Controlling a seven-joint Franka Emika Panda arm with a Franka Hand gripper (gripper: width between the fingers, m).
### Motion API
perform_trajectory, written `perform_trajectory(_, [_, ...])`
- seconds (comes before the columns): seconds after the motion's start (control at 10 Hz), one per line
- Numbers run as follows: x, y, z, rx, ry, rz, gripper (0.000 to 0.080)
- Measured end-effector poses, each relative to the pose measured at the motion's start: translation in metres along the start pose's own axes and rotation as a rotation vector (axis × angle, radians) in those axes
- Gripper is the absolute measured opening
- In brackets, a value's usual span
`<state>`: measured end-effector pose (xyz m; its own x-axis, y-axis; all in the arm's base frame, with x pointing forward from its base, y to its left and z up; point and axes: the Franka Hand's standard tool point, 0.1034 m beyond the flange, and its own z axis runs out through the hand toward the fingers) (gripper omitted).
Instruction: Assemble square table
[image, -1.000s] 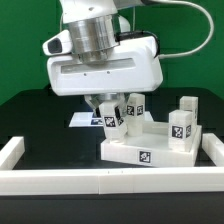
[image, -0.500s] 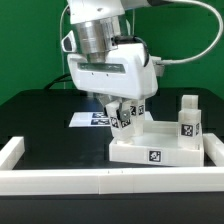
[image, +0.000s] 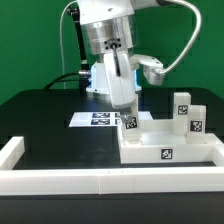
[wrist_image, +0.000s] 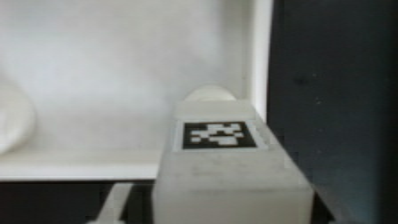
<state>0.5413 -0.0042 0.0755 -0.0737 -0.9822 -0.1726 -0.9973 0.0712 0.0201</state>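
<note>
Up close there's a white leg post (wrist_image: 221, 150) with a black-and-white tag (wrist_image: 219, 135) facing the camera. Behind it sits the white slab (wrist_image: 107, 70), with dark worktop (wrist_image: 338, 100) beside it. Pretty blurry, so I can't tell what's gripping the post.

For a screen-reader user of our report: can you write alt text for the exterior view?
A robot hand reaches down over the near corner of a white square tabletop, a tagged white leg between its fingers. Two more tagged legs stand on the tabletop's right side. The marker board lies behind on the black table, with a low white wall in front.
</note>
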Motion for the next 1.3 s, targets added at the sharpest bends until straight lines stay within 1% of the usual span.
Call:
perform_trajectory(0.1, [-0.0005, -0.0001, -0.0001, 0.0, -0.002, 0.089, 0.0291])
perform_trajectory(0.3, [-0.0004, -0.0001, 0.0, 0.0, -0.003, 0.101, 0.0291])
perform_trajectory(0.4, [-0.0005, 0.0001, 0.0001, 0.0, -0.003, 0.062, 0.0355])
perform_trajectory(0.5, [-0.0005, 0.0001, 0.0001, 0.0, -0.003, 0.012, 0.0355])
perform_trajectory(0.6, [-0.0005, 0.0002, 0.0001, 0.0, -0.003, -0.104, 0.0548])
perform_trajectory(0.7, [-0.0007, 0.0002, -0.0001, 0.001, -0.003, -0.226, 0.0617])
perform_trajectory(0.8, [-0.0011, 0.0002, -0.0003, -0.001, -0.005, -0.317, 0.0644])
perform_trajectory(1.0, [0.0024, 0.0001, -0.0002, 0.007, -0.002, -0.514, 0.0648])
perform_trajectory(1.1, [0.0036, 0.0006, -0.0002, 0.006, 0.0, -0.663, 0.0648])
perform_trajectory(1.3, [0.0007, 0.0001, -0.0014, 0.005, 0.003, -0.788, 0.0648])
